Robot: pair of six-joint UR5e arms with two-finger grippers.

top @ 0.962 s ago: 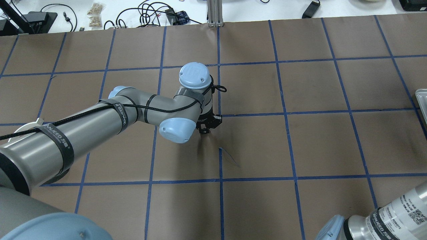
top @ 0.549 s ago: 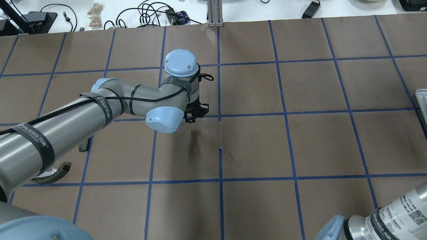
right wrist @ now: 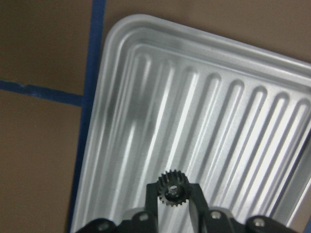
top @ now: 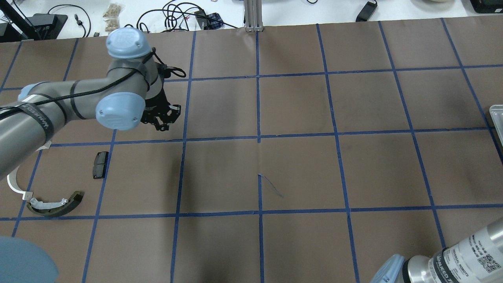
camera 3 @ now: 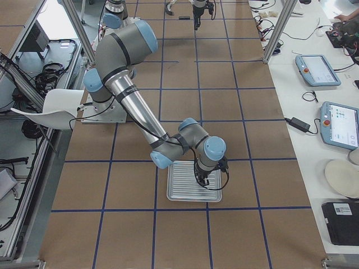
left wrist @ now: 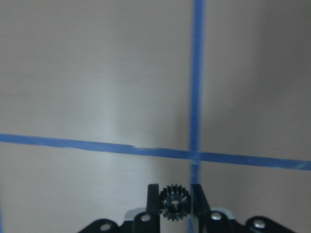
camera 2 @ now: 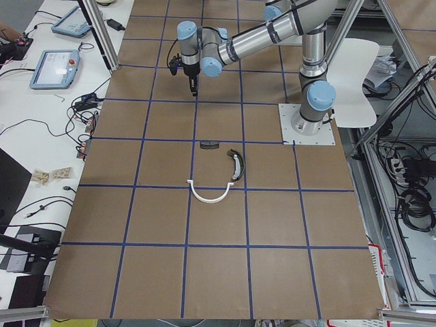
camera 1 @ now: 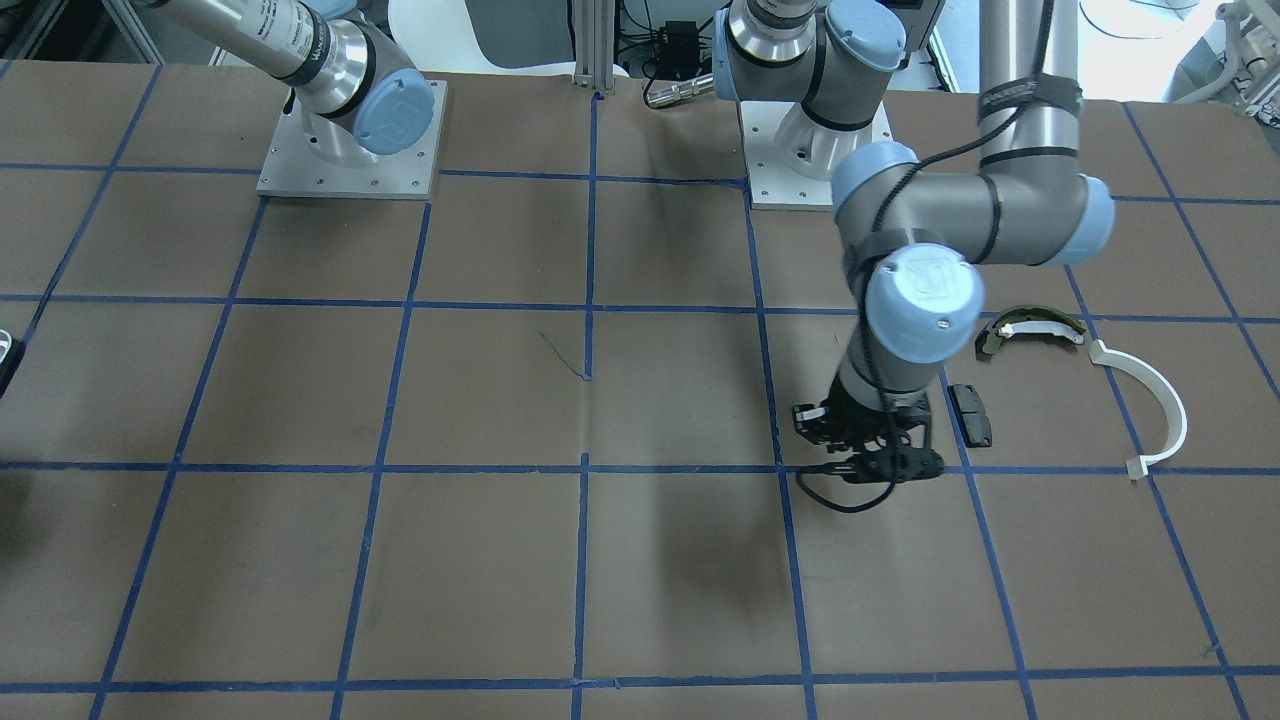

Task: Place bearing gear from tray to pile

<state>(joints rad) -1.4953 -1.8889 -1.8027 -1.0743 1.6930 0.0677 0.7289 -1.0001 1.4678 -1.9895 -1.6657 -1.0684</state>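
Note:
My left gripper (left wrist: 175, 190) is shut on a small black bearing gear (left wrist: 175, 203) and holds it above brown paper near a blue tape crossing. In the overhead view this gripper (top: 162, 125) is at the left, beyond the pile. The pile lies on the paper: a black pad (top: 100, 164), an olive-green shoe (top: 55, 206) and a white half-ring (top: 13, 181). My right gripper (right wrist: 173, 188) is shut on a second black gear (right wrist: 171, 189) over the ribbed metal tray (right wrist: 233, 107).
The table is brown paper with a blue tape grid. The tray (camera 3: 185, 190) lies at the table's right end, its edge showing in the overhead view (top: 496, 118). Cables and boxes lie beyond the far edge.
My left arm has swung from the table's middle to the left and farther away, carrying its gear. The pad, shoe and half-ring have come into view.

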